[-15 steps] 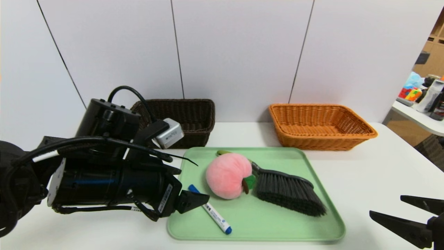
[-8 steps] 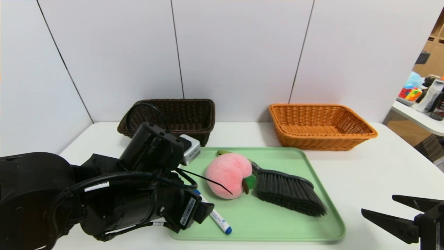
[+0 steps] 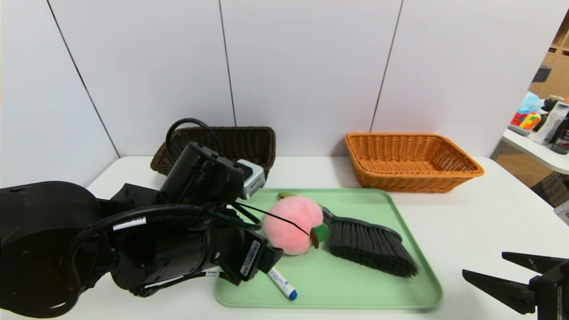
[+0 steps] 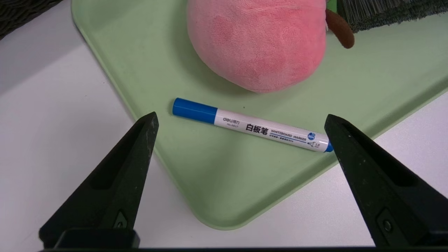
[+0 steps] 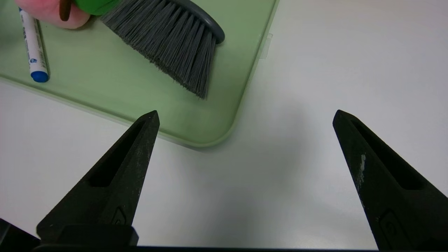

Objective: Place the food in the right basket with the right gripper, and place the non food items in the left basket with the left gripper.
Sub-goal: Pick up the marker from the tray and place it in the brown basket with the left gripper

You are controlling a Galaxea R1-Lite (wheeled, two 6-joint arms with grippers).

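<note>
Two black tools are out over the white surface, and neither has hold of anything. The left tool hangs tilted down over the near left corner of the pale green tray, its pointed jaws spread as wide as they go, with the whiteboard marker lying on the tray between and beyond the tips, not touched by either. That marker is white with a blue cap and a blue end, and it rests just beside the pink plush peach, whose brown stem and green leaf point toward the hand brush. The brush lies on the tray to the peach's right, dark grey bristles fanned toward the near right corner, its green handle running back behind the peach. The right tool sits low off the tray's near right corner, above bare surface, jaws likewise fully apart and empty. Farther back, against the white panelled wall, the dark brown wicker basket stands behind the left arm and the orange-tan wicker basket stands beyond the tray's far right corner; I can see nothing inside the orange one, and the brown one's inside is partly hidden by the arm. Off to the far right another white table holds bottles and colourful clutter.
</note>
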